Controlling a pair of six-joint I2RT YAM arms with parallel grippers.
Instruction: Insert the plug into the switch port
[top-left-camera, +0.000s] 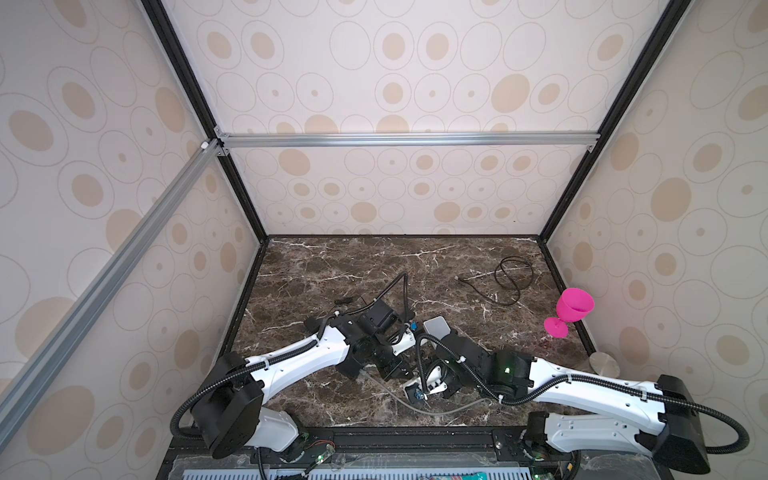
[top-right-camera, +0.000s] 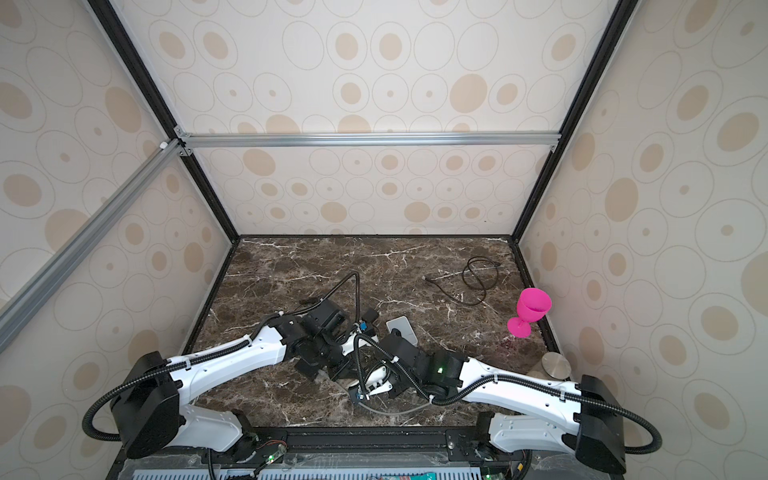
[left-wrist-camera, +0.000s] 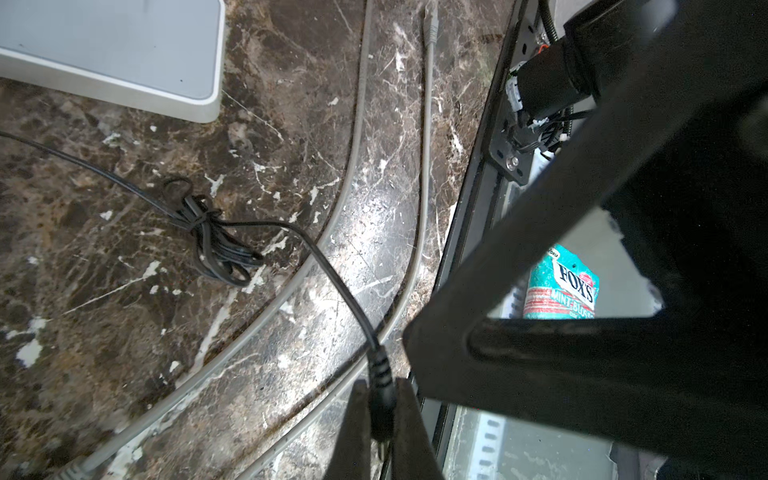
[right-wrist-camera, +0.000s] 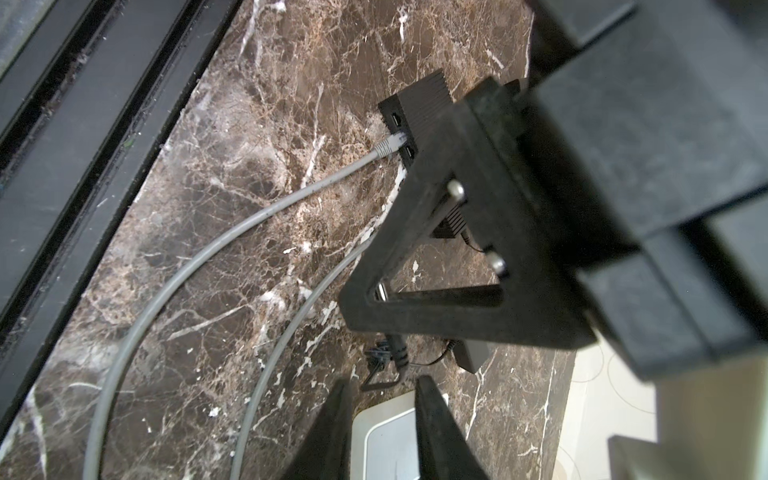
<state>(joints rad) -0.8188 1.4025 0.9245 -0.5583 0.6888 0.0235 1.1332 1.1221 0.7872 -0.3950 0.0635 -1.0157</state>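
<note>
left gripper (left-wrist-camera: 380, 384) clamped on black plug (left-wrist-camera: 380, 395) (cable (left-wrist-camera: 291, 226) trailing across the marble (left-wrist-camera: 104, 340)); right gripper (right-wrist-camera: 382, 378) jaws partly apart, near white box (right-wrist-camera: 386, 442).

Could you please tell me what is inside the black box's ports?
A grey cable's plug sits in the middle port of the black box. The two ports beside it look empty. The left arm covers the rest of the box, so further ports cannot be seen.

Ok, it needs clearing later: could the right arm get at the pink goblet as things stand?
Probably yes: the pink goblet sits beside the right arm, with bare marble and nothing else between them.
</note>
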